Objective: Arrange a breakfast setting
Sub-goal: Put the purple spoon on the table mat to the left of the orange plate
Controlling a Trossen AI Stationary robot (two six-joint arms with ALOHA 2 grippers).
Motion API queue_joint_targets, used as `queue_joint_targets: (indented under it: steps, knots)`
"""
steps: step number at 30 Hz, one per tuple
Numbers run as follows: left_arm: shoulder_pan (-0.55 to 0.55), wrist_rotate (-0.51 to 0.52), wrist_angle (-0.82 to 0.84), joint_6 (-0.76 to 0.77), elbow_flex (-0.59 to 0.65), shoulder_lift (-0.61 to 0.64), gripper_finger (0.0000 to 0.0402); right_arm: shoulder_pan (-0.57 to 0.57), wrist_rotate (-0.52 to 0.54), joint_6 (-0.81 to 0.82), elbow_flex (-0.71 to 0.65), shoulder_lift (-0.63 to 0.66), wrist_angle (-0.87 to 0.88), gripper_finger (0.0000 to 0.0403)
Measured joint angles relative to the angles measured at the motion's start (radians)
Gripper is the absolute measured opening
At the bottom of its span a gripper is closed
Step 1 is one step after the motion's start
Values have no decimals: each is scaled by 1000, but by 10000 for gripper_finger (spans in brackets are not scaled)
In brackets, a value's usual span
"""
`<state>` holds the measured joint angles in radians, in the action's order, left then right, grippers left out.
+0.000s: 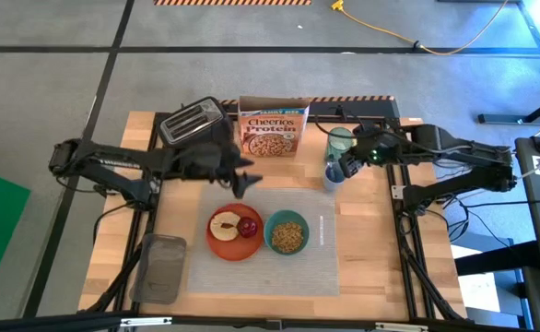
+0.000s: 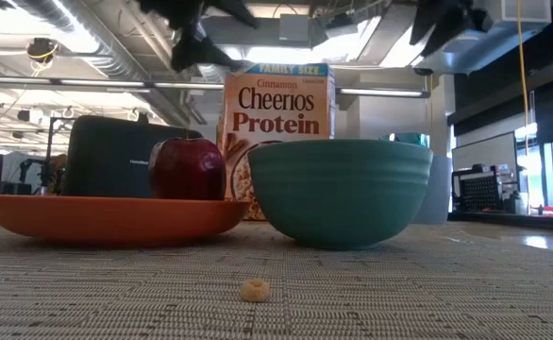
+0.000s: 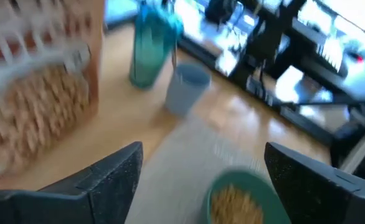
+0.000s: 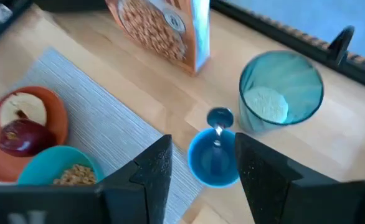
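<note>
Placemat lies at the middle of the table, and I see on it the plate with a toast slice and an apple. The bowl, filled with cereal, stands just right of the plate, nearly touching it. A short pale streak shows on the mat to the right of the bowl. One loose cereal ring rests on the mat in front of them in the low view.

My left arm reaches in from the left side, and the left gripper hovers above the mat's back edge, just behind the plate. Its fingers are spread apart and hold nothing; the bowl shows between them, lower down.

My right arm comes from the right side. The right gripper hangs over a small blue cup with a spoon standing in it, at the mat's right back corner. Its jaws are partly apart, well above the cup, and they do not touch it. The tumbler stands just behind the cup.

The cereal box stands upright at the back, and the toaster is to its left. A grey tray lies at the mat's left front.
</note>
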<state>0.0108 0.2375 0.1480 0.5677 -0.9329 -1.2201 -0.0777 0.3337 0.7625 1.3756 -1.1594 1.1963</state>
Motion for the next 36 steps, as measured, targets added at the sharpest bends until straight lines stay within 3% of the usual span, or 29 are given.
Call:
queue_joint_targets:
  steps: [4, 6, 10, 18, 22, 26, 36]
  knots:
    - [70, -41, 82, -48, -111, 2, 311, -64, -90, -41, -95, -3, -81, 166]
    - [79, -46, 127, -106, -152, 2, 302, -75, -117, -158, -137, -6, -133, 166]
    - [78, -62, 169, -208, -211, 2, 288, -75, -117, -499, -159, -12, -170, 166]
    - [74, -98, 184, -230, -227, 1, 284, -75, -122, -1409, -159, -102, -182, 166]
    - [52, -70, 196, -203, -227, 1, 284, -84, -33, -1663, -159, -204, -182, 166]
    - [18, -9, 250, -177, -227, 1, 284, -120, 26, -1761, -159, -288, -174, 166]
    - [-26, 76, 288, -149, -227, 1, 284, -222, -94, -1772, -159, -348, -160, 166]
